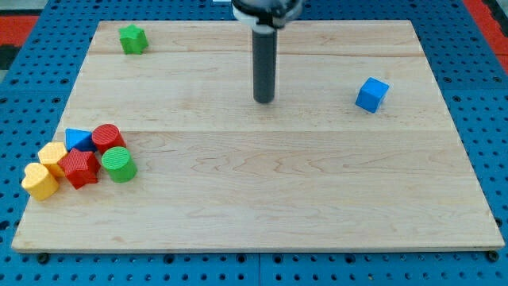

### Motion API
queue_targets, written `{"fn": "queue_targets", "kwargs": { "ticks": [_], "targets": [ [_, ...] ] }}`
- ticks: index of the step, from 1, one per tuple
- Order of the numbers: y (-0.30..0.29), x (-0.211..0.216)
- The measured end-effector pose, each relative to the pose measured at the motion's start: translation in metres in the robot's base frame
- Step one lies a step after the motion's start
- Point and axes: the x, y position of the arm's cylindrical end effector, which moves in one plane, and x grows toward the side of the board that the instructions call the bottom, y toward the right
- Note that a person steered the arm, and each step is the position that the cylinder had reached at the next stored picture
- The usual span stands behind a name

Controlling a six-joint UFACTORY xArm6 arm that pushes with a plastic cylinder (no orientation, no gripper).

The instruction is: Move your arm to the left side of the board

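Nearest the camera, at about 8 o'clock on the bench (pixel 262 226), sits a tight cluster of six blocks. Reading from the view's left: a yellow heart-like block (pixel 40 180), a yellow hexagonal block (pixel 53 155), a red star-shaped block (pixel 79 168), a blue triangular block (pixel 78 138), a red cylinder (pixel 107 137) and a green cylinder (pixel 119 164); neighbours appear to touch. At 11 o'clock, near the far left corner, a green star-shaped block (pixel 133 39) stands alone. Just above centre, toward 12 o'clock, my tip (pixel 263 101) rests on bare wood, well apart from every block. At 2 o'clock lies a blue cube (pixel 371 94), also isolated.

No hand is fitted: the arm ends in a plain rod, so nothing is held or clenched, and the rod touches no block. The task's target, the board's left side, lies at 9 o'clock from the tip.

Risk, as a judgement: a straight leftward sweep looks clear, passing between the green star and the cluster. Drifting toward 8 o'clock would plough into the red cylinder or blue triangle and scatter the group; veering toward 11 o'clock would nudge the green star; overshooting could carry the tip off the bench edge.
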Motion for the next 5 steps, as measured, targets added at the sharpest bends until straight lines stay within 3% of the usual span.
{"fn": "queue_targets", "kwargs": {
  "ticks": [3,4,5],
  "targets": [
    [0.01,0.163],
    [-0.036,0.206],
    [-0.087,0.211]
  ]
}}
